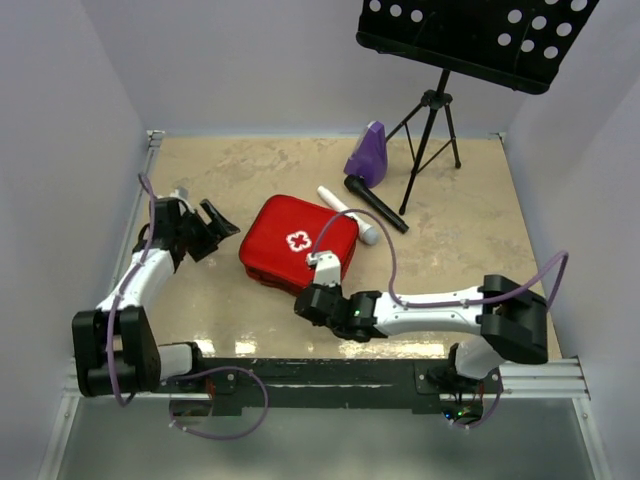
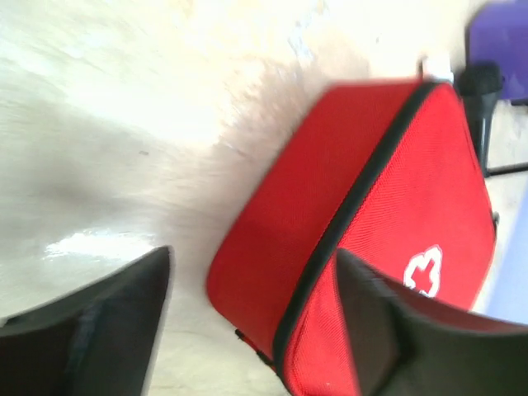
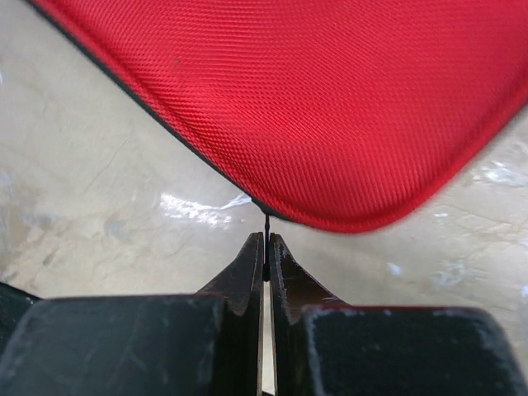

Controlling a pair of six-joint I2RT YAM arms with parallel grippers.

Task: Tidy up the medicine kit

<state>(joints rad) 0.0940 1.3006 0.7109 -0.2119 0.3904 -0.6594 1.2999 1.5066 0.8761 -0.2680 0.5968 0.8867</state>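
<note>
Beige table [image 1: 250,170], medicine kit [image 1: 285,255]; wrist-only: thread [image 3: 266,221], maybe zip-pull, in right claw [image 3: 266,241].

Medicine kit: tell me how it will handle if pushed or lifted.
The medicine kit lies flat and wide, so it would likely slide, not roll or tip. Its woven fabric shell suggests a soft, slightly floppy body with decent grip.

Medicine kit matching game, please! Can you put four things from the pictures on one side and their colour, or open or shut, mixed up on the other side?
Things:
1. medicine kit
2. metronome
3. left end effector
4. right end effector

Words:
A. shut
B. red
C. open
D. purple

Pairs: 1-B, 2-D, 3-C, 4-A
</note>
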